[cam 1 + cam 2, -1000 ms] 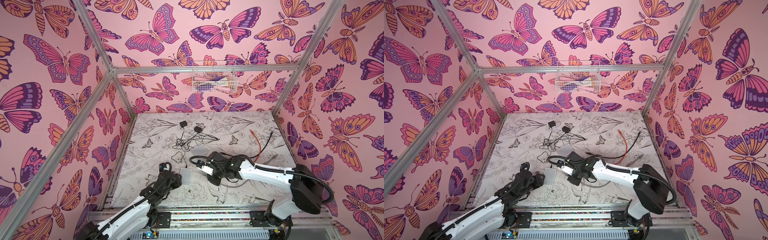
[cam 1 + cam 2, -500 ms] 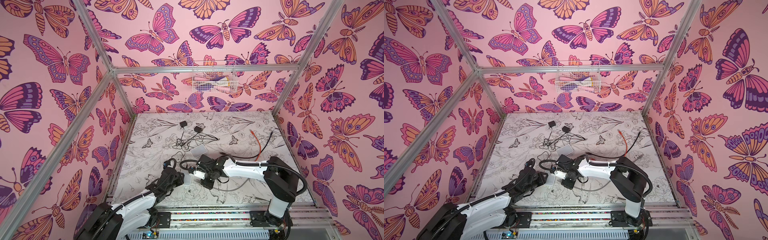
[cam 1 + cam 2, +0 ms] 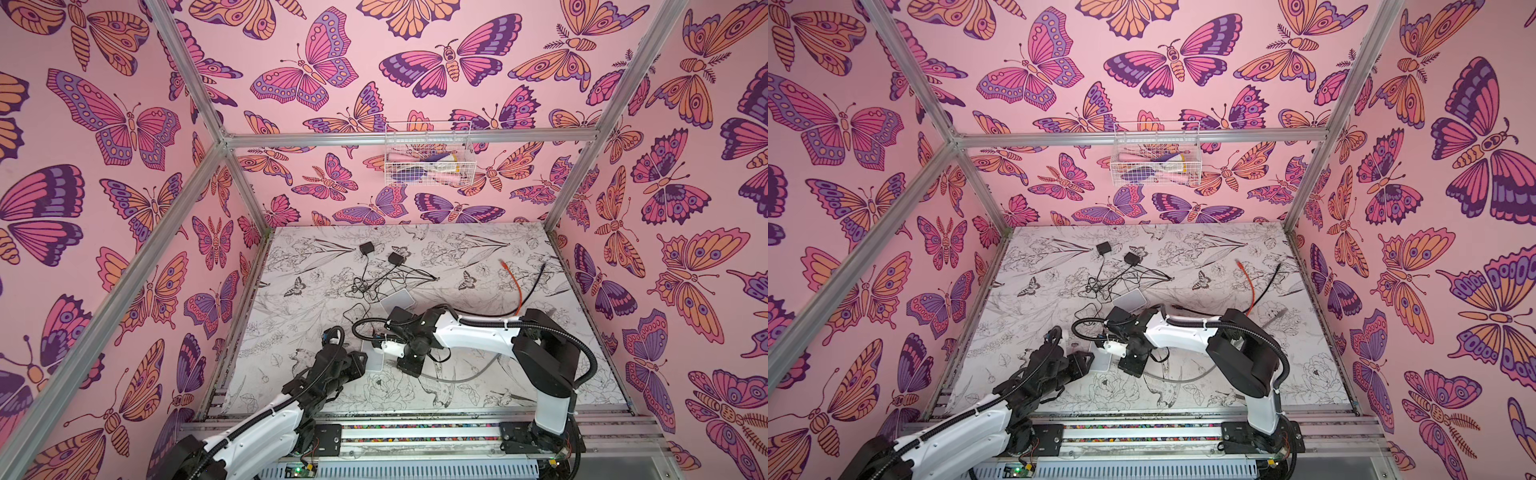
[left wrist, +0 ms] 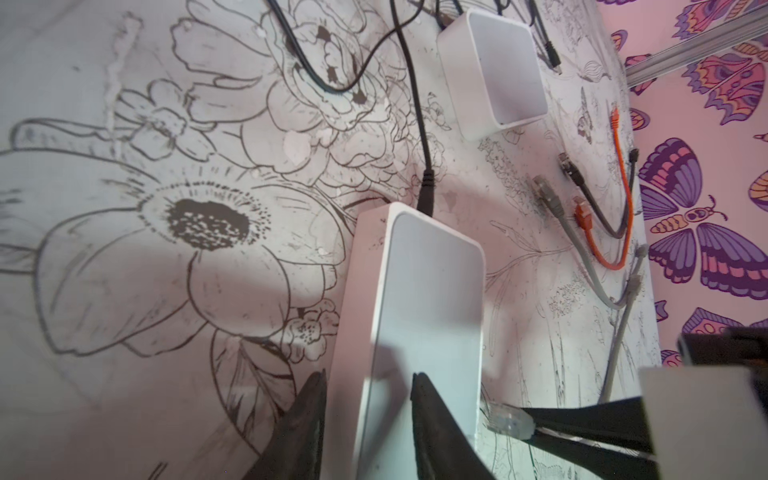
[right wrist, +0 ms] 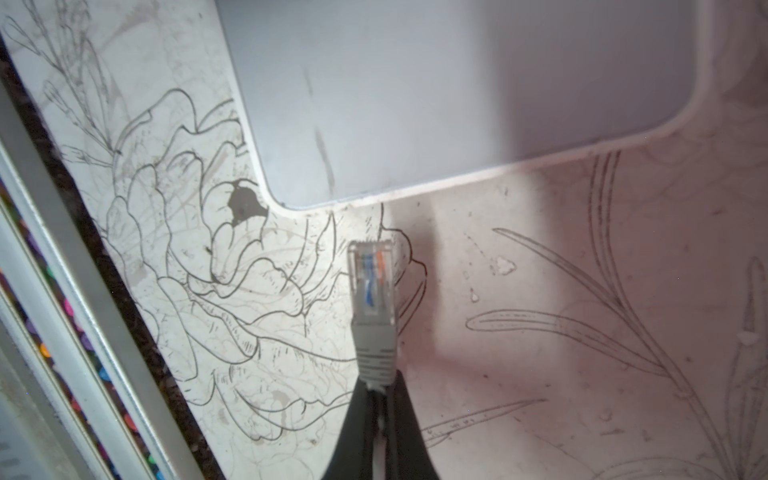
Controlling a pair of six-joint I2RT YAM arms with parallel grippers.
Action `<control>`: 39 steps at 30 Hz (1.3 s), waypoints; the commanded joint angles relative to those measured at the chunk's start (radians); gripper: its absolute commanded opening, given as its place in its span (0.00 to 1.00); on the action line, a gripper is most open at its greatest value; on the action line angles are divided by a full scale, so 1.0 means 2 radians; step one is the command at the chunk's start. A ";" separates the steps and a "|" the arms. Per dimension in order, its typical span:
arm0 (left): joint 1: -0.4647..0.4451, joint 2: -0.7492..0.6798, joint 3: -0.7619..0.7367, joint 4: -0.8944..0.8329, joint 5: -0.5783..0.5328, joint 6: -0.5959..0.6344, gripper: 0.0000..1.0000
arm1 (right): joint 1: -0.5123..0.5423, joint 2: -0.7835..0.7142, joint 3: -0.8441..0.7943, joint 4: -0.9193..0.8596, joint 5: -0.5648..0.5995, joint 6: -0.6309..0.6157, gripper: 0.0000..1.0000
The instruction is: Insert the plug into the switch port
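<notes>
Table (image 3: 478, 257): floral-print top. The work sits near its front edge, left of the middle, where both arms can reach.
Switch (image 4: 432, 291): flat white box lying on the table near the front edge, with a black power lead (image 4: 426, 191) plugged into its far end. Its ports show in no view. Judging by where the plug aims, they are on the long side facing the right arm.
Spare white box (image 4: 498, 66): same kind as the switch, further back toward the table's middle, and not involved.
Left gripper (image 4: 366, 376): jaws part open at the switch's near end, not yet closed on it. It reads as moving in for a bracing hold, so the box will not slide when the plug is pushed in.
Right gripper (image 5: 378, 388): jaws closed tight on the grey cable (image 3: 457, 378) just behind the boot. That leaves the connector clear ahead of the fingers for entry.
Loose leads: an orange cable (image 3: 513, 286) and a black cable (image 3: 539, 274) lie toward the right back corner, unused.
Plug (image 5: 370, 274): clear connector, low over the table, its tip aimed at the switch's long side near a corner. It is just beside the switch, not touching and not yet inserted. It probably needs to slide along that side to find a port.
</notes>
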 commanded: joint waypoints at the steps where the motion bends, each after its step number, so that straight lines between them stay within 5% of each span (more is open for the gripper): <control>1: 0.005 -0.021 -0.019 -0.014 -0.007 -0.004 0.39 | 0.004 0.014 0.023 -0.036 -0.001 -0.014 0.00; 39: 0.014 -0.010 -0.039 0.031 0.035 -0.004 0.39 | 0.017 0.049 0.068 -0.043 -0.008 -0.021 0.00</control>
